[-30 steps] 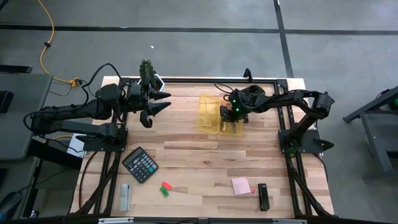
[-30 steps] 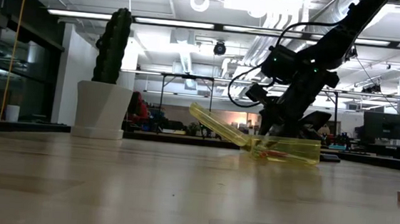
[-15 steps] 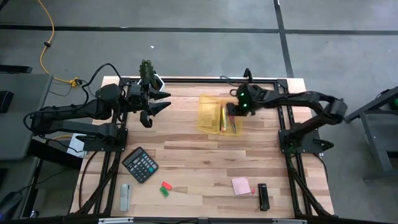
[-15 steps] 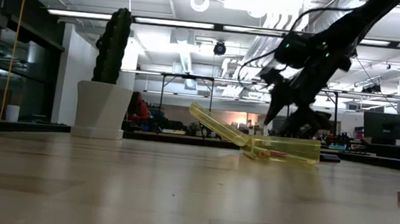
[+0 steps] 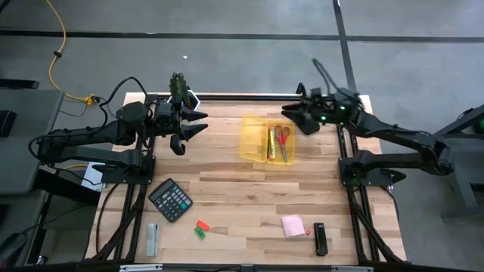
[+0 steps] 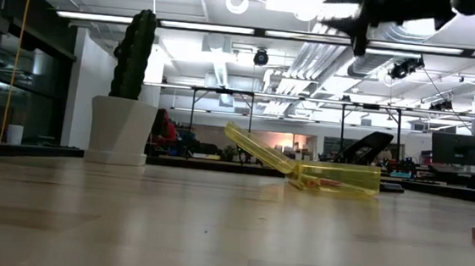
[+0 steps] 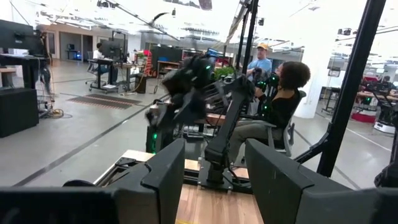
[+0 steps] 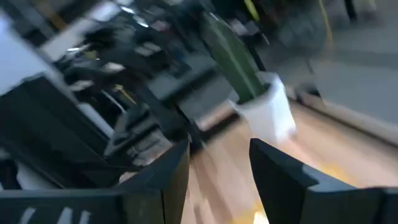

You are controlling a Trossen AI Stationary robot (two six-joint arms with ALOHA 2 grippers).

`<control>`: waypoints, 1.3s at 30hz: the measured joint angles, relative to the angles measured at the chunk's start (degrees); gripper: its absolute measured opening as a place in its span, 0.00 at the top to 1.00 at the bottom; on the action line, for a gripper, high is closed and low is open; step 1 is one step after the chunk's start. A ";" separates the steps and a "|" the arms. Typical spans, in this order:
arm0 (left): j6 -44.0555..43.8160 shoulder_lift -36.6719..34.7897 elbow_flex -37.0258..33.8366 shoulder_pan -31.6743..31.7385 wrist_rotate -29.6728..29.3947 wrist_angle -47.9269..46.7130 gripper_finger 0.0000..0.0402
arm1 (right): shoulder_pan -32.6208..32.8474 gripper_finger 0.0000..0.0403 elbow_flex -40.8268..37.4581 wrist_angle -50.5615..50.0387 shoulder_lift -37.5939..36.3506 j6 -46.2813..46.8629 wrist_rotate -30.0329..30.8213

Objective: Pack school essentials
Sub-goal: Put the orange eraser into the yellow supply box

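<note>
Right gripper (image 5: 293, 119): released, empty, raised at upper right of the high view, beside the yellow case (image 5: 254, 143). The case, upper centre, contains the red-handled scissors (image 5: 282, 141) and thin yellow pencil (image 5: 271, 143). Left gripper (image 5: 198, 123): released, empty, upper left.

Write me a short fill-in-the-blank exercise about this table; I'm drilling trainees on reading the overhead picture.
1. The red-handled scissors lie inside the translucent ____ plastic case.
2. The square pink sticky-note pad lies outside that case, on the ____ table.
3. The dark calculator with grey keys sits on the side of the ____ arm.
4. The right pincer stands open and holds ____.

Missing words: yellow; wooden; left; nothing
</note>
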 joint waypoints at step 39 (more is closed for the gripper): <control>0.02 0.00 0.01 0.00 -1.47 -0.02 0.61 | 10.82 0.60 0.00 3.64 -2.65 -12.88 -0.03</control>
